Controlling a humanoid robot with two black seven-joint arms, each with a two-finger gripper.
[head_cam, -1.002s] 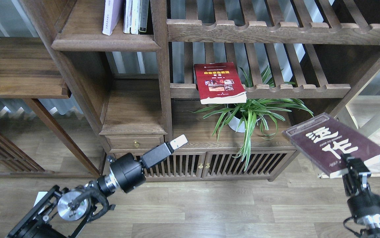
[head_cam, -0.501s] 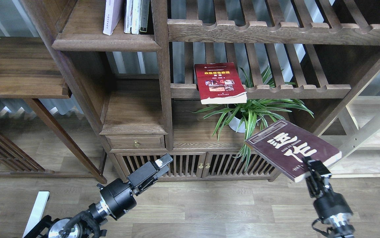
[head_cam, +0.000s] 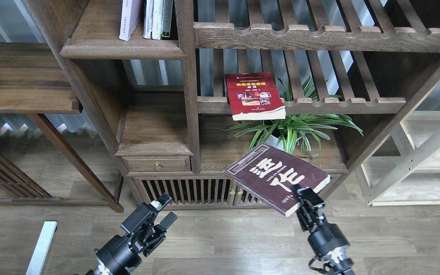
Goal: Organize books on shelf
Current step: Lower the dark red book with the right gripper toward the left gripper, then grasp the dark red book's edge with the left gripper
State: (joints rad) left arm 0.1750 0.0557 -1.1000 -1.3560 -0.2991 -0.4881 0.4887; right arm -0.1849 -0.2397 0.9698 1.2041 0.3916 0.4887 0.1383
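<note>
**Maroon book swinging in toward the middle of the unit**

Since half a second ago, the right hand (head_cam: 299, 190) has been carrying the maroon book (head_cam: 277, 177) leftward, from in front of the unit's right post to a spot in front of the low cabinet doors (head_cam: 200, 191), while the left hand (head_cam: 162, 211) has been dropping lower and pulling back toward the bottom edge of the view.

Right now the right hand is clamping the maroon book at its near edge, with the cover and its big white characters facing up and the book tilting so its far left corner is sitting lower over the cabinet top. It is hanging in the air, touching no shelf, just in front of the potted plant (head_cam: 292, 131).

The left hand is holding nothing, and its two fingers are standing apart, over the wood floor (head_cam: 223, 236) in front of the cabinet.

The red book (head_cam: 254, 96) is lying flat on the slatted rack (head_cam: 338, 104), at the rack's left end, with its near edge sticking out past the scalloped front rail and above the plant's leaves.

The lavender-white book (head_cam: 130, 19) is standing on the dark plank shelf (head_cam: 122, 49) at the upper left, leaning a little, well apart from both hands. Just to its right, a few other thin books (head_cam: 158, 17) are standing upright against the shelf's right post
</note>
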